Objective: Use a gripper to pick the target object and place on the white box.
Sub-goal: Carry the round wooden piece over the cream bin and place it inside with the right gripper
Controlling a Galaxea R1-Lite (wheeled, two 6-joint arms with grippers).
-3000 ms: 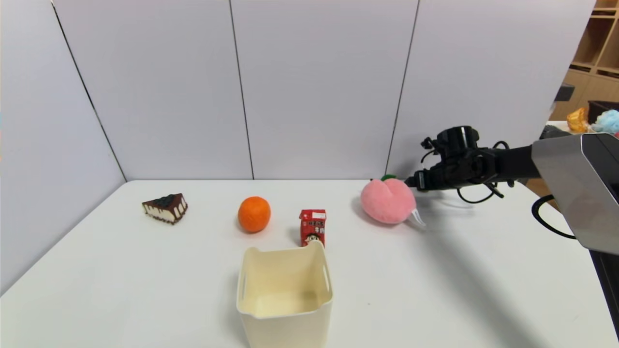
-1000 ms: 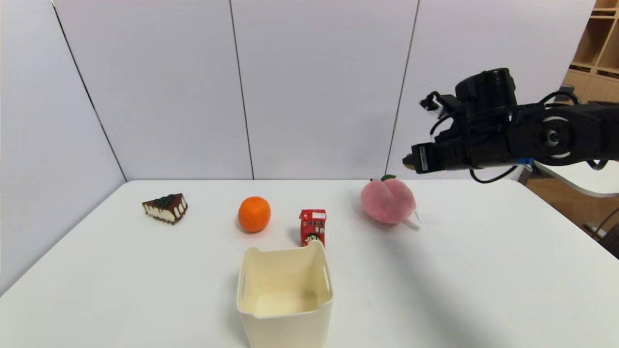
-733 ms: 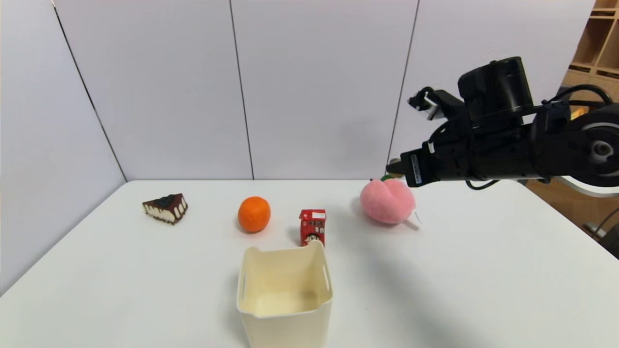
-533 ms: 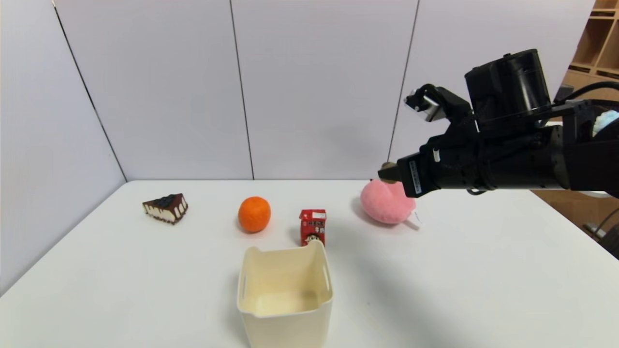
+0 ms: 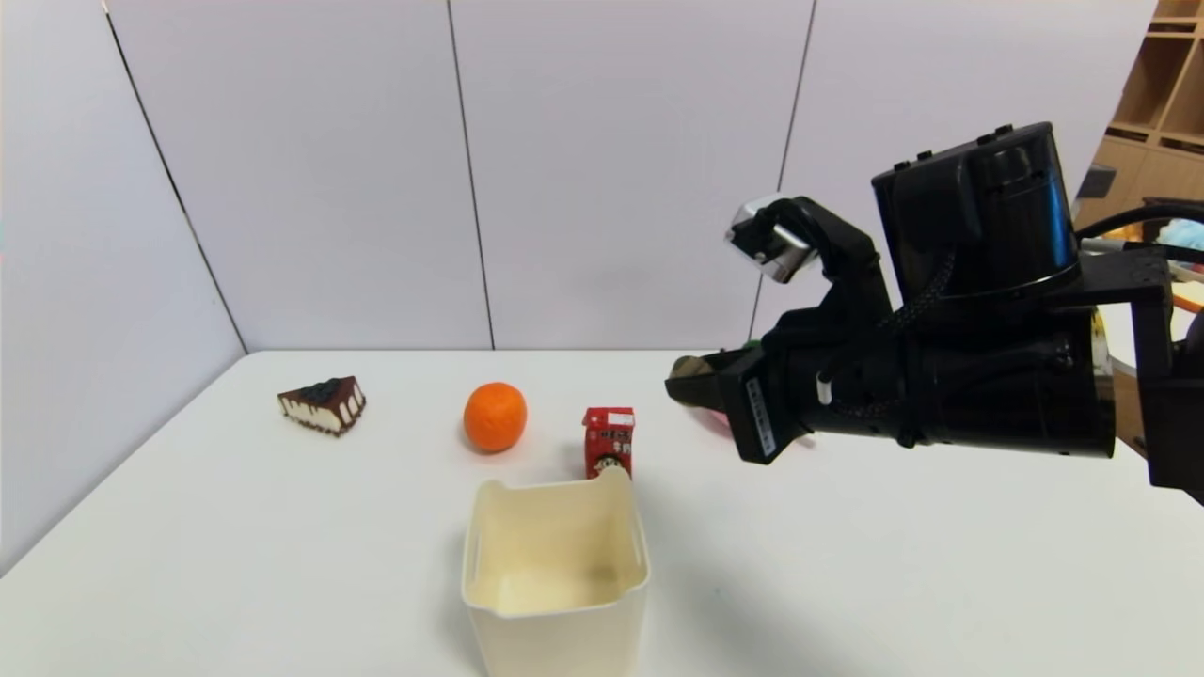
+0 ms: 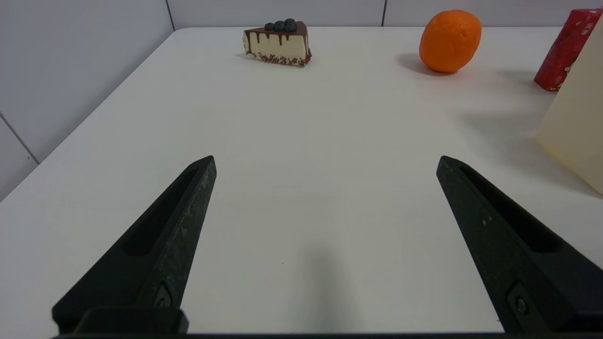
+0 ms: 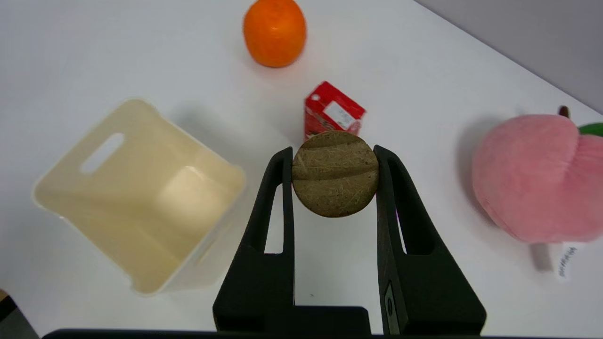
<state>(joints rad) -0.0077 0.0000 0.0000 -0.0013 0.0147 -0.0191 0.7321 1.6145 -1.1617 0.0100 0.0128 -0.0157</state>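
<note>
White table fills lower frame. Pale grey wall panels behind, dark seams between, one panel angling down left side. Wooden shelving at upper right edge. Even, soft light; faint shadows on tabletop.

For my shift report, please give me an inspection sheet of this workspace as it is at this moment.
Surface: white table, bare around the items.
Job's things: tan cork cylinder clamped in the right gripper, in the air; white box upright on the table, nothing seen inside.
Clutter: cake slice, orange, red carton behind the box, pink plush peach.
Grippers: right gripper's jaws shut on the cylinder; left gripper parked low over the table, jaws open, holding nothing.
Cables: black cables on the right wrist.
Surroundings: grey panel walls; wooden shelves at the right.
</note>
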